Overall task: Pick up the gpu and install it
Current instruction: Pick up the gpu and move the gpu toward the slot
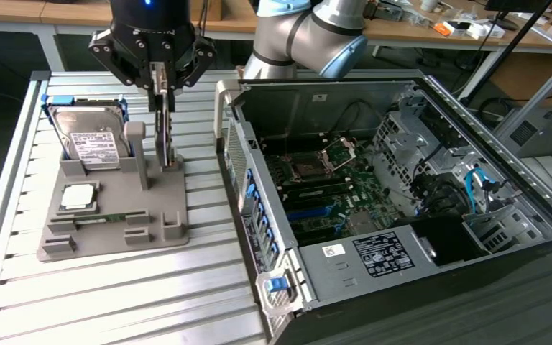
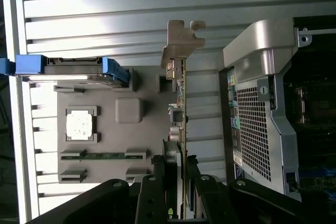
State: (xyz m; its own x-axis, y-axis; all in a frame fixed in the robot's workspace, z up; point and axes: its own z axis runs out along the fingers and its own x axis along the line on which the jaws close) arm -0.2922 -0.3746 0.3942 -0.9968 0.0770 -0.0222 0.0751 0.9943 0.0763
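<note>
Exterior view, from outside the arm: grey and pale blue arm (image 1: pixel 305 32) entering at the top centre of the frame and bent toward the upper left. Black gripper (image 1: pixel 164 93) pointing straight down over the grey holder (image 1: pixel 113 233) on the slatted table (image 1: pixel 113 302). Also open to the eye there: inside of the computer case (image 1: pixel 305 108) on the exterior view's right, with the motherboard (image 1: pixel 319 190) lying flat at its bottom and a labelled grey box (image 1: pixel 382 255) toward the lower centre.

Wrist view, given instead: a look straight along the gpu (image 2: pixel 181 109), seen edge-on. Silver end bracket (image 2: pixel 179 45) reaching past the holder's edge, over the table slats. Round black fan (image 2: pixel 172 156) on one face, just beside the fingers (image 2: pixel 152 192). Plainer there too: square CPU chip (image 2: pixel 80 126) in its pocket, memory stick (image 2: pixel 102 156) in a slot near it, and hard drive (image 2: pixel 71 69) with blue rails standing on edge at the holder's end.

Gripper closed down to the card's thickness, clamped on the gpu with one finger on each face, near the card's upper edge. Card upright in the exterior view, thin side toward the camera, between the hard drive and the case, at the holder's back right corner. Contact between the card's lower edge and the holder: cannot tell.
</note>
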